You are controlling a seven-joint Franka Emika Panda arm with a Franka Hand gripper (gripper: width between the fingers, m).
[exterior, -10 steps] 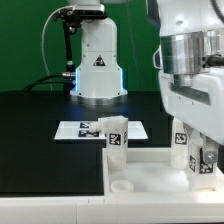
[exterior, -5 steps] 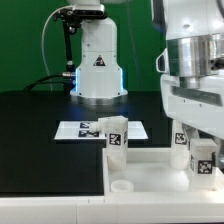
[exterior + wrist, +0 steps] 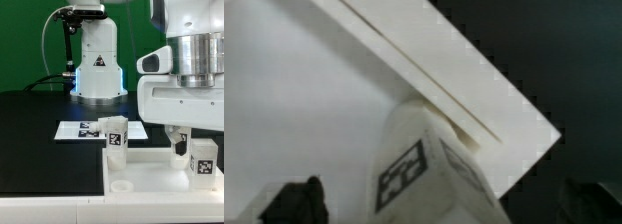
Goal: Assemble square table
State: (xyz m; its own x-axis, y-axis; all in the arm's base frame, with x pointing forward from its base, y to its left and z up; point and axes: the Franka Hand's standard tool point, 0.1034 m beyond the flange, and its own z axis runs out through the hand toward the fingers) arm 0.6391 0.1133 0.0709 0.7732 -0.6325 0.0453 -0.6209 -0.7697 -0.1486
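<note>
The square table's white slab [image 3: 150,175] lies flat at the front, with an open round hole [image 3: 120,186] near its front left corner. One tagged white leg [image 3: 115,136] stands upright at its far left corner. A second tagged leg [image 3: 204,159] stands at the exterior view's right. My gripper [image 3: 193,148] hangs just over that leg, open. In the wrist view the leg [image 3: 434,172] rises between my gripper's [image 3: 445,208] two dark fingertips [image 3: 299,202], with a gap on each side. The slab's edge [image 3: 438,70] runs past it.
The marker board [image 3: 88,129] lies on the black table behind the slab. The arm's white base [image 3: 97,65] stands at the back, with a green wall behind. The arm's bulky white wrist [image 3: 185,95] hides the area above the right leg.
The jaws have spread apart and let go of the right leg. The wrist has shifted a little, so more of that leg and its tag shows.
</note>
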